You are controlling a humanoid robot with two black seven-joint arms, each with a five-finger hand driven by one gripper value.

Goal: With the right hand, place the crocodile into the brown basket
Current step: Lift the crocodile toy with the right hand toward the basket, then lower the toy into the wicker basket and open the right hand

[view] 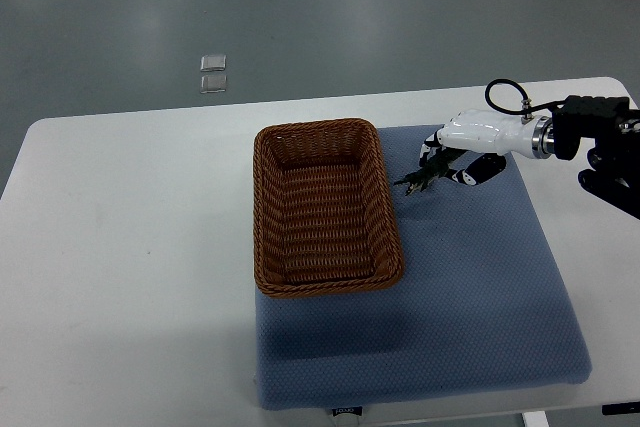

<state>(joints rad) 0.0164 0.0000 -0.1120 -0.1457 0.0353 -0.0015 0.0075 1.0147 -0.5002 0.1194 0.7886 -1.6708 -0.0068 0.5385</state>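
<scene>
One view, from above. A brown basket [260, 209] stands empty on a blue mat [470, 287] laid over a white table [130, 227]. Just right of the basket's far corner, the right hand [462, 152] has its fingers curled around one end of a small dark green crocodile [415, 183], whose free end points toward the basket. The crocodile is close to the basket's rim but outside it. It looks like a light, thin toy, probably firm plastic or rubber. A grip across the body would likely hold it steadier than one at the tail.
</scene>
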